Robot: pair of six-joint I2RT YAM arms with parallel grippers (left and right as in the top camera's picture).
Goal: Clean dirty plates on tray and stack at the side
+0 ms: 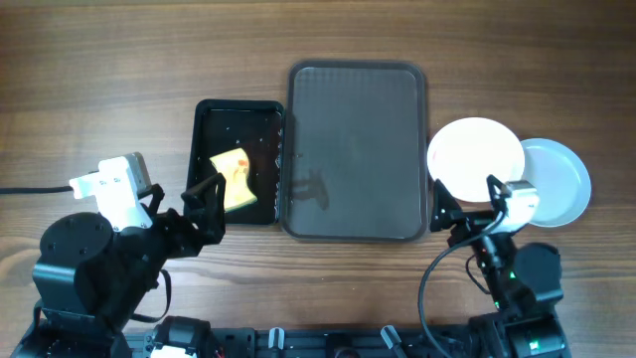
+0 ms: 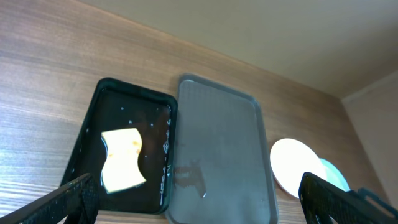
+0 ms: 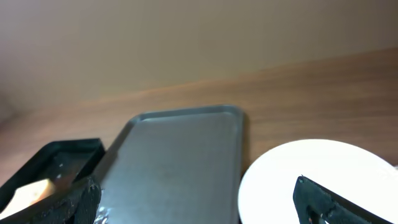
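Tabletop (image 1: 99, 80): matt brown wood grain; plain beige wall (image 3: 186, 37) beyond the far edge.
Tray (image 1: 358, 70): tabletop centre; dark grey rounded rectangle, low rim.
Tub (image 1: 238, 124): glossy black, just beside the tray's left rim.
Plates (image 1: 475, 149): toward the right edge, off the tray; round white one overlapping pale blue plate (image 1: 564, 179).
Left gripper (image 1: 204, 194), right gripper (image 1: 464, 194): both spread wide, holding nothing.
Sponge (image 1: 235, 179): yellow, curved, inside the tub.

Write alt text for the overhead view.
A dark grey tray holding no plates lies mid-table, with a white plate overlapping a pale blue plate on its right. On its left, a black tub holds a yellow sponge; the left arm and right arm sit below, jaws open and empty.
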